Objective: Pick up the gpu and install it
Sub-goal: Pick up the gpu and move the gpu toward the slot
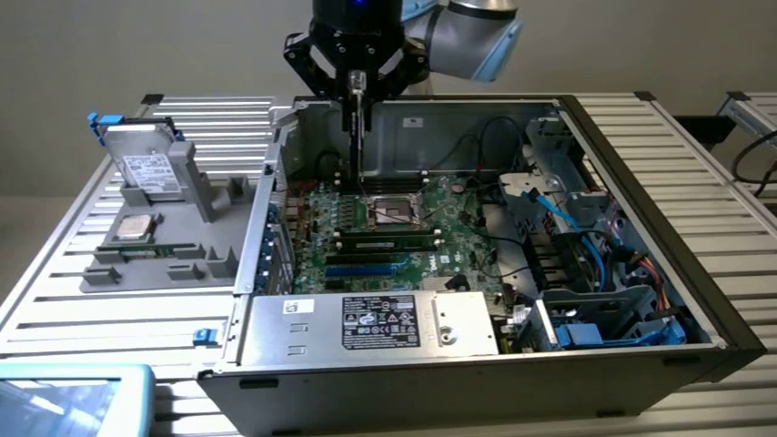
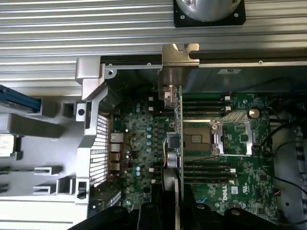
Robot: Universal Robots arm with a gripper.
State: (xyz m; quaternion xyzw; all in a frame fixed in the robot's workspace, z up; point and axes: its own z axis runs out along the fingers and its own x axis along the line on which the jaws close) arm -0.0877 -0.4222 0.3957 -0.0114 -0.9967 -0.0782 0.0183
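The gpu (image 1: 353,146) hangs edge-on and upright from my gripper (image 1: 355,86), which is shut on its top. It is above the open computer case (image 1: 661,218), its lower end still well clear of the green motherboard (image 1: 425,238), close to the back wall. In the wrist view the gpu (image 2: 178,129) runs as a thin line across the motherboard (image 2: 240,189), beside the processor socket (image 2: 197,139). Its silver end bracket (image 2: 173,72) is near the case's back wall, and my gripper (image 2: 175,213) clamps the card's near edge.
On the exterior view's left a grey holder tray (image 1: 218,255) carries a silver hard drive (image 1: 148,168) and a square processor chip (image 1: 134,228). The power supply (image 1: 364,323) fills the case's front. Blue cables and drive bays (image 1: 595,273) crowd its right side.
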